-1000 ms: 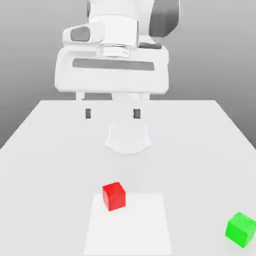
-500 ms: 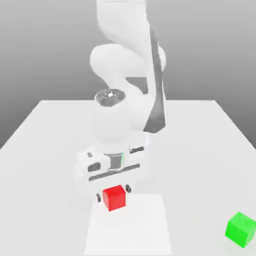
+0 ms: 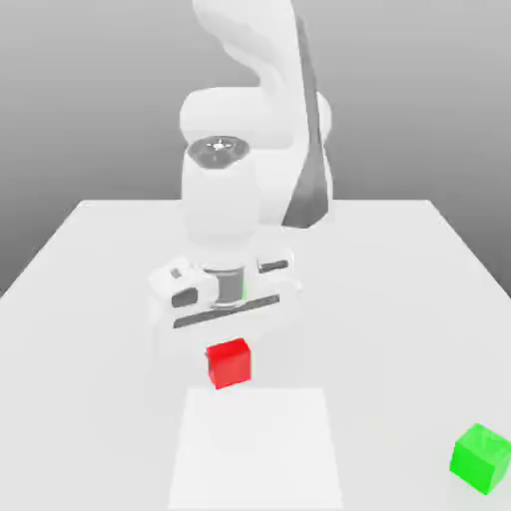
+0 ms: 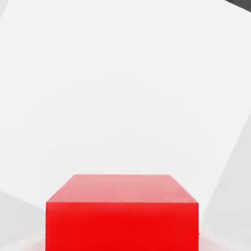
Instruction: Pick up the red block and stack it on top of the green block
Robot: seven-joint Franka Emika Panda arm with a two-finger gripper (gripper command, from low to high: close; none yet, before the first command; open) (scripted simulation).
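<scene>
White table (image 3: 90, 299) holds the green block (image 3: 481, 457) far off at the exterior view's right, while the gripper (image 3: 229, 361) squeezes the red block (image 3: 229, 363), seemingly lifted; a weak pinch could drop it

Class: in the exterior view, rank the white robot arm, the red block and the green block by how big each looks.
1. White robot arm, by far the largest.
2. Green cube block; it sits nearer the camera.
3. Red cube block.
</scene>
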